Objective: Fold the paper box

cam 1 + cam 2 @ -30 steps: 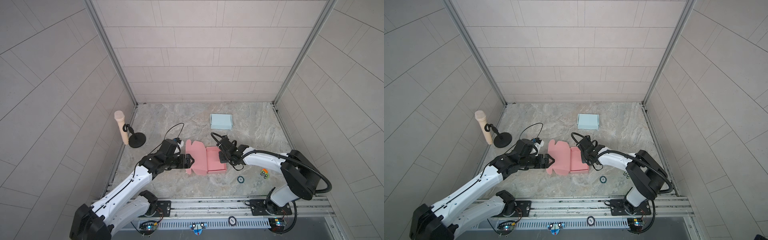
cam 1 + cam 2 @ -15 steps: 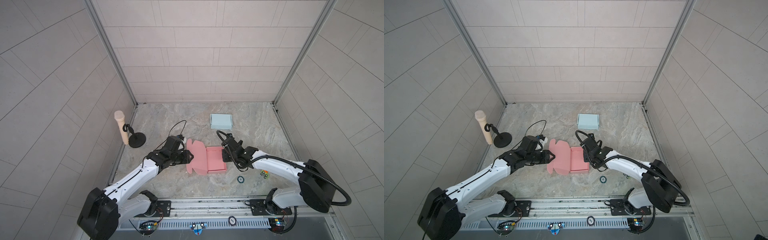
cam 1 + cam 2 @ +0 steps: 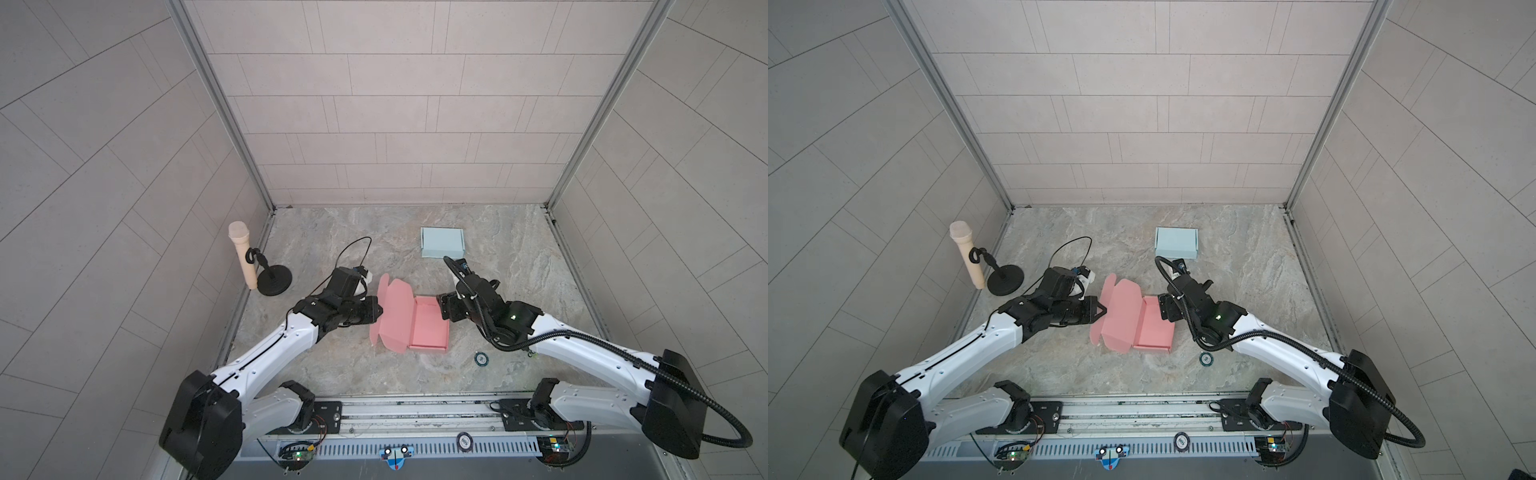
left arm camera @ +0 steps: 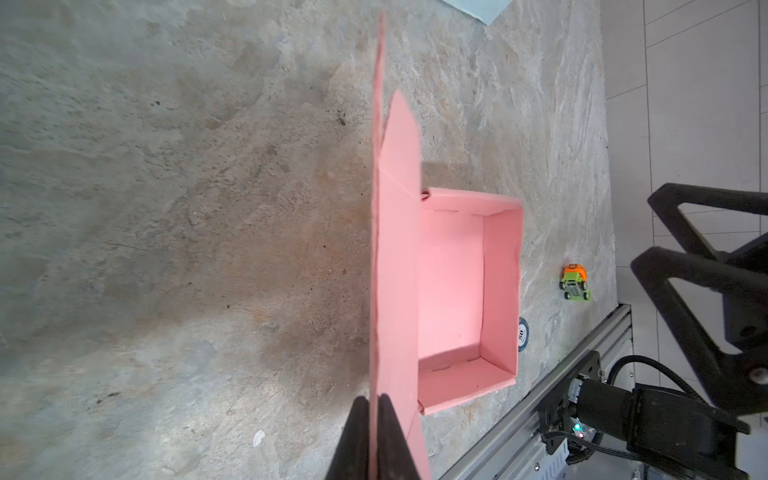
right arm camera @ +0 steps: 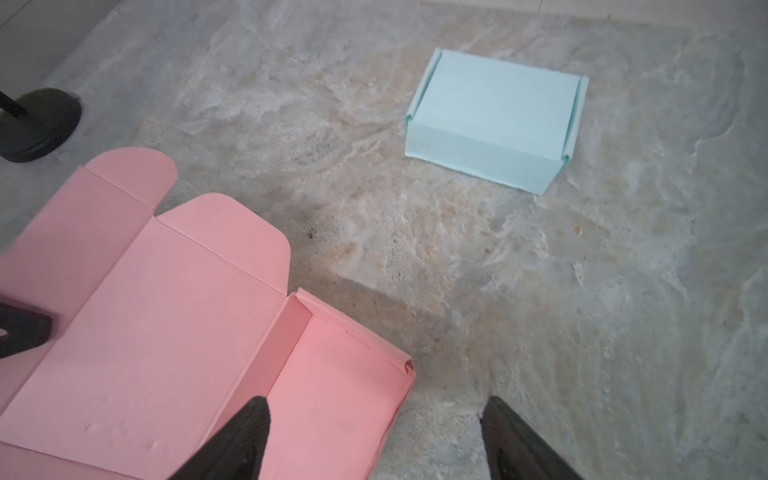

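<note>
Moved: left gripper (image 3: pixel 377 310) now pinched tight on pink paper box (image 3: pixel 428 332) at raised lid edge; right gripper (image 5: pixel 376 405) now spread wide, astride one side wall, holding nothing.
Box place: mid-table, between both grippers.
Room: bare table (image 3: pixel 374 232) all round; blue box (image 3: pixel 441 242) well apart behind.
Count: two boxes; one chip (image 3: pixel 481 359); one toy car (image 4: pixel 574 283); one microphone stand (image 3: pixel 274 282).

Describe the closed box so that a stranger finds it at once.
Look at the marble table, near the back wall. Right of the middle lies a small box. It is pale blue and closed; the pink box nearer the front is open.
</note>
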`<state>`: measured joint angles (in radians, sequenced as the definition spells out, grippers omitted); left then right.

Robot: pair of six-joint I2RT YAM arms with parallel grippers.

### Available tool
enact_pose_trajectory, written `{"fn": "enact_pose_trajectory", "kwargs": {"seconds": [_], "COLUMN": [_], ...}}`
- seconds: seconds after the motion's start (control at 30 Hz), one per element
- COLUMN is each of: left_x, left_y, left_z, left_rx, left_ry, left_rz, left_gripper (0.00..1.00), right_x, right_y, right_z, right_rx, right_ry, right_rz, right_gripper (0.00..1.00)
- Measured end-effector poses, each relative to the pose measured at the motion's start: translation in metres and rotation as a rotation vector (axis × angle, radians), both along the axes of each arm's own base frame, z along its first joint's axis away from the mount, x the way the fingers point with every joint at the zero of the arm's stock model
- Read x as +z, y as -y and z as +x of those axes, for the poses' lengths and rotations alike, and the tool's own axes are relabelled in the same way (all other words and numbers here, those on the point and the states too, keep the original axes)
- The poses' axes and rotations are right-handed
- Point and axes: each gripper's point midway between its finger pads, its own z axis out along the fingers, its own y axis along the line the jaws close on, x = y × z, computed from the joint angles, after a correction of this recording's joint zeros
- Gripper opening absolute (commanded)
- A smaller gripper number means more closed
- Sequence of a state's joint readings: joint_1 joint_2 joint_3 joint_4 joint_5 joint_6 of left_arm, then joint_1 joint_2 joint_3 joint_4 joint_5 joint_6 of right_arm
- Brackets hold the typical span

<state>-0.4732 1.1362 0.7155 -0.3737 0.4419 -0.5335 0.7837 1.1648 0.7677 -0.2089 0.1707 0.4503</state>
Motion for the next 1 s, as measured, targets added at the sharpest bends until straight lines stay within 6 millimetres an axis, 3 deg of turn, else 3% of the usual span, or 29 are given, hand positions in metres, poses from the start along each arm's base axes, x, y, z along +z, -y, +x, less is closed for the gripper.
{"fn": "enact_pose_trajectory", "kwargs": {"seconds": [0.17, 0.33, 0.43, 0.67, 0.83, 1.0], "left_x": [0.025, 0.043, 0.049, 0.048, 0.053, 0.052], "left_y": [0.002, 0.012, 0.017, 0.03, 0.033, 0.04], "left_z": [0.006, 0.002, -0.004, -0.018, -0.019, -0.019], "left_rx": [-0.086, -0.238, -0.326, -0.474, -0.518, -0.562], "left_ry": [0.036, 0.045, 0.038, 0.022, 0.028, 0.03], "left_rz": [0.008, 0.019, 0.027, 0.057, 0.075, 0.094], "left_gripper": [0.05, 0.03, 0.0, 0.0, 0.0, 0.0], "right_x": [0.008, 0.019, 0.027, 0.037, 0.03, 0.01], "right_y": [-0.032, -0.061, -0.06, -0.034, -0.045, -0.056], "right_z": [0.004, 0.005, 0.012, 0.028, 0.02, 0.013], "right_rx": [0.175, 0.379, 0.453, 0.515, 0.625, 0.706], "right_ry": [0.063, 0.109, 0.127, 0.154, 0.115, 0.041], "right_rz": [0.014, 0.045, 0.089, 0.164, 0.191, 0.224], "right_gripper": [1.0, 0.97, 0.97, 0.96, 0.94, 0.92]}}
